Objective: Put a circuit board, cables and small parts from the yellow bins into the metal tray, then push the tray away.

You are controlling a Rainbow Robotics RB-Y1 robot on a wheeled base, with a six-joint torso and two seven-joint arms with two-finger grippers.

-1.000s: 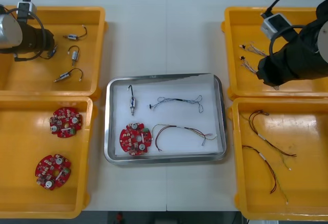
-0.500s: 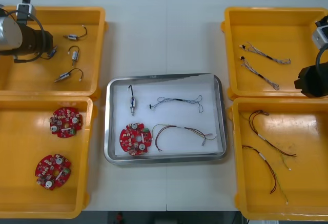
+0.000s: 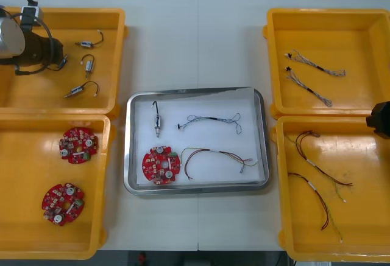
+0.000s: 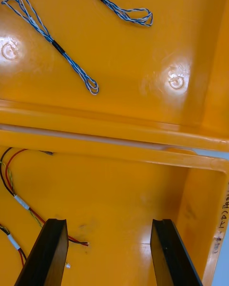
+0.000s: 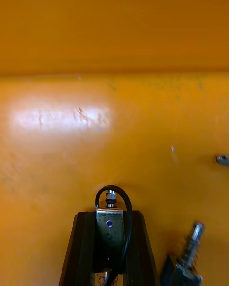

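**Pulling back: right arm quits the far bin while the left grips a part**

Retreating is the main change. The right arm (image 3: 381, 120), which a second ago hung over the upper-right bin (image 3: 359, 41), has slid to the right edge of the frame, level with the seam between that bin and the lower-right bin (image 3: 365, 235). The left arm (image 3: 27, 47) has not shifted and sits at the upper left, over the upper-left bin (image 3: 55, 98). Nothing on the tabletop (image 3: 198, 41) has moved.

The tray (image 3: 196, 191) lies at centre between the bins. It already carries:
- a board (image 3: 161, 165) at its lower left
- a red and yellow cable (image 3: 216, 156) to the right of the board
- a blue and white cable (image 3: 210, 121) above that
- a part (image 3: 157, 122) at its upper left

By that count the loading looks about complete, so the right arm seems to be clearing out with nothing taken. The push is not yet done.

The right pincer (image 4: 109, 226) is spread wide and empty over the floor of the lower-right bin. A loose cable (image 4: 19, 201), red and yellow, runs just beside one finger. Two twisted cables (image 4: 57, 47) lie beyond the bin walls.

The left pincer (image 5: 110, 215) is pinched on a held part (image 5: 109, 229) with a black wire looped over its top, low over the bin floor. A spare part (image 5: 188, 260) lies just beside it. Whether the held part is meant for the tray too, I cannot say.
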